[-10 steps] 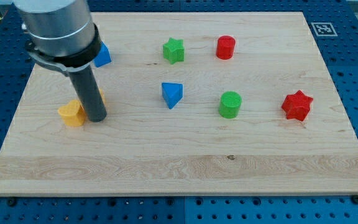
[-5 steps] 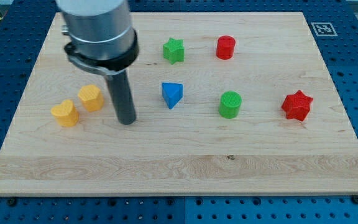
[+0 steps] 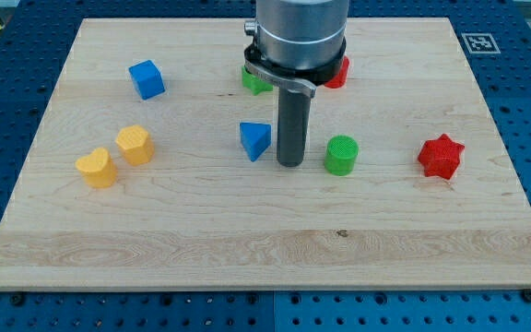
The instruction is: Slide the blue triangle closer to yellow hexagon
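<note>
Going left to right across the wooden board (image 3: 247, 231). Yellow heart-shaped block (image 3: 96, 168) sits far at the view's left, with the yellow hexagon (image 3: 135, 145) just beside it at its 2 o'clock, a thin gap between them. Blue cube (image 3: 146, 79) is up at 12 o'clock from the hexagon, well apart. Blue triangle (image 3: 254, 140) is near board centre, well apart from the hexagon, at about its 3 o'clock. My tip (image 3: 290, 164) is down on the board just beside the triangle, at its 3 to 4 o'clock; I can't tell if it touches. It's a bare rod, nothing to open or close, and it has hold of nothing. Green star (image 3: 253, 80) pokes out at 12 o'clock from the triangle, mostly hidden behind the arm body. Red cylinder (image 3: 341, 72) is partly hidden on the arm's other side. Green cylinder (image 3: 341, 155) is near my tip at its 3 o'clock, between tip and red star (image 3: 441, 156), which sits far at the view's right.
</note>
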